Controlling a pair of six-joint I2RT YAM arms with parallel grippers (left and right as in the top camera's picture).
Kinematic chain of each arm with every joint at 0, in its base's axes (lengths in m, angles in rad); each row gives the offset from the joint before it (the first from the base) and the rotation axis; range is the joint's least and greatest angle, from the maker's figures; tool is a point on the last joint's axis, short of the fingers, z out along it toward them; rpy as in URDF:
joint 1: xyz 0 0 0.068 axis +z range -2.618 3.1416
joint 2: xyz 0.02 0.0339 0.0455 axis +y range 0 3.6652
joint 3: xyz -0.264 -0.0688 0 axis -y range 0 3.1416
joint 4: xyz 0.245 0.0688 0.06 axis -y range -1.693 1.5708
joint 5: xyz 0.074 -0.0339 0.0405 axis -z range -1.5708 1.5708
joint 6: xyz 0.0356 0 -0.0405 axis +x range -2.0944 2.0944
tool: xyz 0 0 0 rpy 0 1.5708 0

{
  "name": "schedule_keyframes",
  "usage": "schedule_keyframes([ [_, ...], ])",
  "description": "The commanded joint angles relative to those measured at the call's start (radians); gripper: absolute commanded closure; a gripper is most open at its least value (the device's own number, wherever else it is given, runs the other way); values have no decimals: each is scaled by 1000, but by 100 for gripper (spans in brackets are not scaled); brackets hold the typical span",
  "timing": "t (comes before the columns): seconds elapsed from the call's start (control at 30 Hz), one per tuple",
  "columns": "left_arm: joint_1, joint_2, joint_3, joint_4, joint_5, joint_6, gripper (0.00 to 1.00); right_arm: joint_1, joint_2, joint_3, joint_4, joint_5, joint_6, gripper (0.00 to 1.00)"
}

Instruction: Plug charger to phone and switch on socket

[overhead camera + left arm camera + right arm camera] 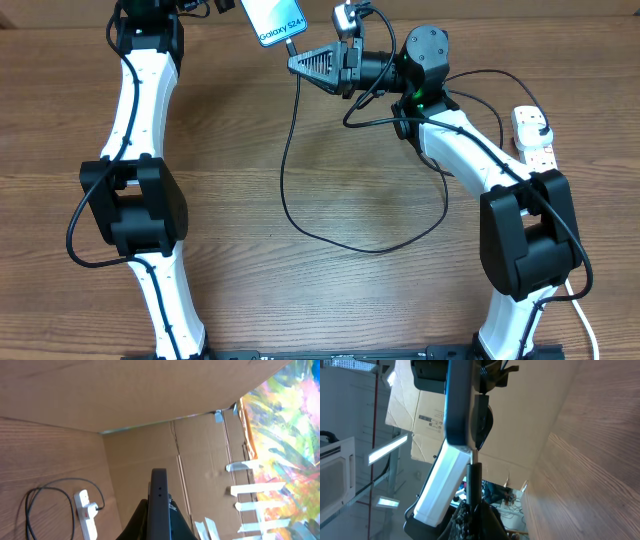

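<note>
The phone [272, 20] has a light blue screen and is held above the table's far edge by my left gripper [232, 6], which is shut on it. In the left wrist view its dark edge [159, 495] stands between the fingers [159, 522]. My right gripper [300, 62] is shut on the connector end of the charger [285, 170], just below the phone. In the right wrist view the connector [474, 477] rises from the fingers [475, 512] and meets the phone's end [457, 405]. The black cable loops over the table to the socket [533, 135] at the right, where its plug sits.
The white power strip also shows in the left wrist view [86, 512] with a plug in it and the cable [30, 505] beside it. Cardboard walls stand behind the table. The cable's loop [380, 248] lies across the middle of the table.
</note>
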Motion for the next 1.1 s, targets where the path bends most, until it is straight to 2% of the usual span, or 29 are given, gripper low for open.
schedule_keyframes([
  [0.0,-1,-38,16,13,25,-27,96,3,-29,18,11,26,2,96],
  [0.23,-1,-38,16,12,22,15,96,3,-29,18,11,21,2,96],
  [0.5,6,-38,16,11,-57,21,96,3,-29,18,10,-2,2,96],
  [1.07,4,-38,16,11,-13,73,96,3,-29,18,11,0,2,96],
])
